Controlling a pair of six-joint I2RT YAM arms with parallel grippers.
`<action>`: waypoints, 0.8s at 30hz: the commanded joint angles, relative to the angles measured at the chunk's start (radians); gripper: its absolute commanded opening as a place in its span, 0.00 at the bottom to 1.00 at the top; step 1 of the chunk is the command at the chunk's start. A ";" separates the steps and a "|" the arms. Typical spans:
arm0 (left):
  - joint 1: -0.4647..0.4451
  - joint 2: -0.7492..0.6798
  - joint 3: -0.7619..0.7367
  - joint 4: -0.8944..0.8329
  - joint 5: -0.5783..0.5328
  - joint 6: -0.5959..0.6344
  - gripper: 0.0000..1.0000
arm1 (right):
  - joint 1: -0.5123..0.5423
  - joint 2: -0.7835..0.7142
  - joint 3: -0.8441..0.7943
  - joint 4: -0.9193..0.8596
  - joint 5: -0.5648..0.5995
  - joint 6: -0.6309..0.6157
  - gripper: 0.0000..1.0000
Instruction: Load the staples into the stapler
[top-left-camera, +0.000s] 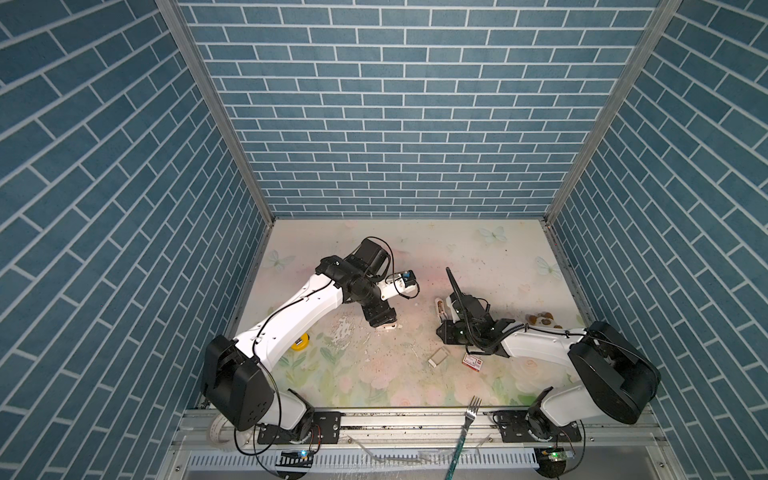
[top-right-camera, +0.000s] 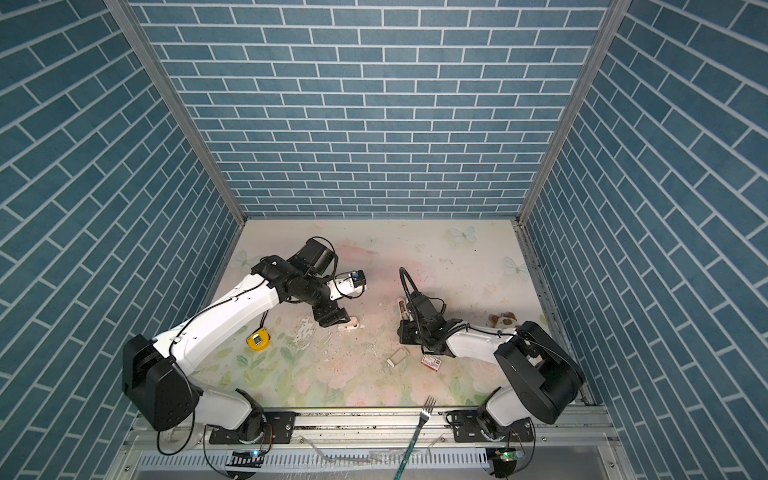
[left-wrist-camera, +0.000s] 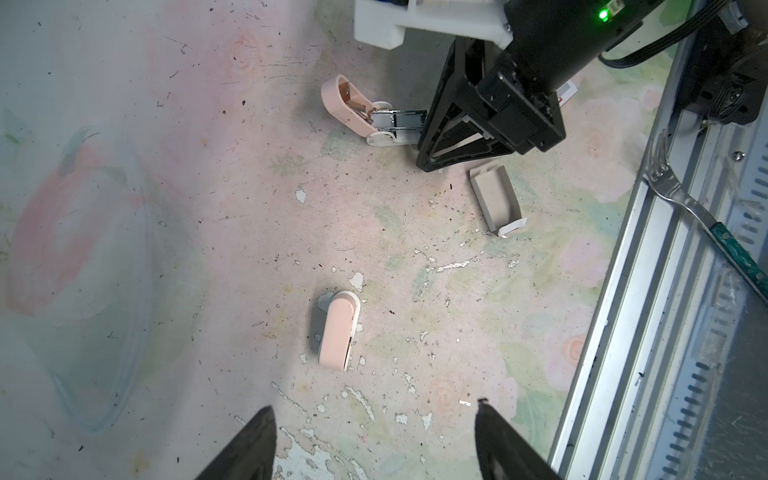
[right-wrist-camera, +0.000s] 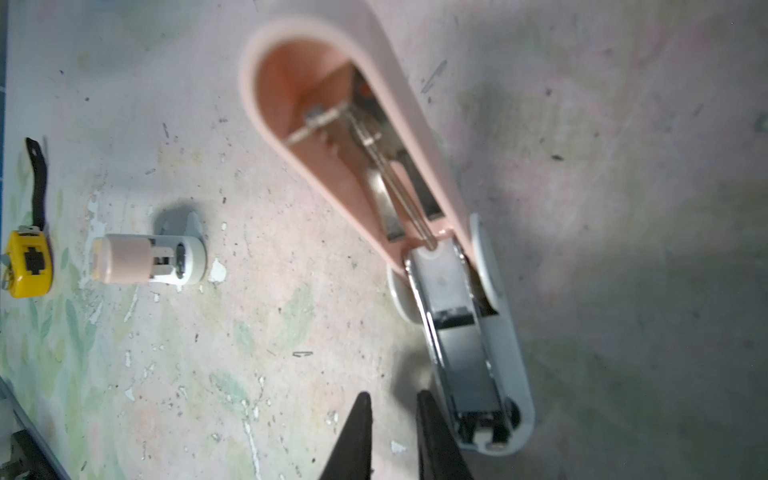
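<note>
A pink stapler lies swung open on the table, its metal channel facing up; it also shows in both top views. My right gripper sits low beside the channel's front end, open by a narrow gap with nothing between the fingers. The staples' pale tray lies nearer the front, flat grey inside; single strips are too small to tell. Its white-and-red box lies next to it. My left gripper hangs wide open and empty, just short of a second, closed pink stapler.
A yellow tape measure lies by the left arm. A fork rests across the metal front rail. Small brown objects sit at the right, behind the right arm. Blue brick-patterned walls enclose three sides.
</note>
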 joint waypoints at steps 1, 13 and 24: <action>0.004 -0.006 0.018 -0.016 0.024 -0.004 0.76 | -0.004 0.023 0.024 -0.056 0.025 0.022 0.22; 0.003 0.006 0.026 -0.015 0.039 0.010 0.77 | -0.070 0.000 0.043 -0.162 0.067 -0.024 0.22; -0.044 0.048 0.013 0.055 0.011 0.031 0.77 | -0.103 0.008 0.074 -0.236 0.070 -0.065 0.24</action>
